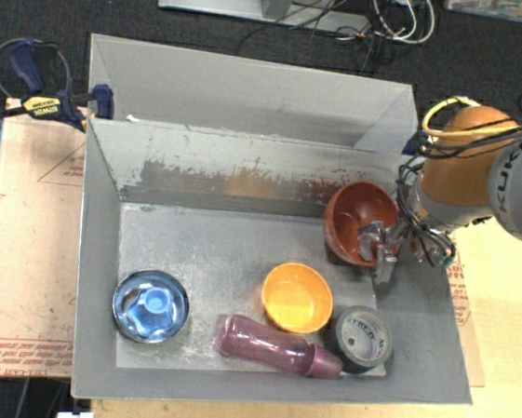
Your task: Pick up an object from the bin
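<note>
- The gripper is seen low at the far right of the grey bin. It is parked right at the near-right rim of a red-brown bowl.
- That bowl is tucked up against the foot of the far wall, close to the right-hand slope of the bin.
- Whether the pincer is spread or clenched can't be made out, tbh. The metal bits are lost against the bowl's rim, so no grasp can be claimed.
- Nothing looks lifted. The red-brown bowl is judged to be sitting on the bin floor, so the pick is reckoned as not yet done. A proper hold has to be confirmed and the thing raised clear of the bin.
- Other stuff lying around:
- An orange-yellow bowl is set open side up, nearer and a bit to the left of the gripper, apart from the red-brown one.
- A grey roll of tape is laid flat near the near right corner, just beside the orange-yellow bowl.
- A purple bottle is stretched on its side along the near wall, with its cap end right up against the tape.
- A blue glassy round dish is parked in the near left corner, well apart from everything.
- As for what's in the way, the right-hand wall is probably the tight spot. A straight lift doesn't look blocked by the neighbours.
</note>
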`<action>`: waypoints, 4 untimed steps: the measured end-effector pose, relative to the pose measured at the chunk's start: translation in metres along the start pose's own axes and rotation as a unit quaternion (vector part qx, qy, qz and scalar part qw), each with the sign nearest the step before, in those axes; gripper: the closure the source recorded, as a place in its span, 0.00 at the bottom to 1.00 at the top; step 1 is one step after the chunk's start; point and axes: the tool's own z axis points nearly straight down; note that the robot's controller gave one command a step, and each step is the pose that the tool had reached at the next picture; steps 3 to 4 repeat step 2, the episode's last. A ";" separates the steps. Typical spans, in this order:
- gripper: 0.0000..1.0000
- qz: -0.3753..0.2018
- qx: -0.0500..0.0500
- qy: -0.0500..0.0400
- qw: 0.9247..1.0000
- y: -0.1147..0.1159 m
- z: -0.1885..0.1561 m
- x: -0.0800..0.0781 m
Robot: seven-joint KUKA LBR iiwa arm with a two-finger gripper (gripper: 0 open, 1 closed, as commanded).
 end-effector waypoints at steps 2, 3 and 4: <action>1.00 0.000 -0.001 0.002 1.000 0.001 -0.021 0.002; 1.00 0.000 -0.001 0.002 1.000 0.001 -0.021 0.002; 1.00 0.000 -0.001 0.002 1.000 0.001 -0.021 0.002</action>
